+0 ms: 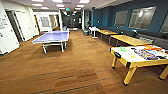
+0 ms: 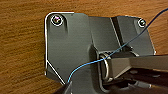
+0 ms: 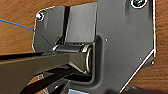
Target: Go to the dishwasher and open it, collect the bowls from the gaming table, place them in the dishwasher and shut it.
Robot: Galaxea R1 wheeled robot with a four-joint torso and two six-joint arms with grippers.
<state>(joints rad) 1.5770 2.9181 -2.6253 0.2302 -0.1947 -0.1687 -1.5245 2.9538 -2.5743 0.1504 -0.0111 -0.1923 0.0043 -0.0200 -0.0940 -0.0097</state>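
1. The gaming table [image 1: 125, 58], white-topped on yellow legs, stands near right.
2. A green bowl [image 1: 123, 49] sits at its left end; the yellow-green bowl [image 1: 132, 55] is nearer, beside the game boards [image 1: 147, 53].
3. A ping-pong table [image 1: 52, 37] stands far left.
4. Gripper opening: cannot tell for either.

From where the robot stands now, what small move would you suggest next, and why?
Probably turn the base a little to the right and roll toward the gaming table. It stands off to the right across open wood floor, with the green bowl and a smaller yellow-green one on its white top.
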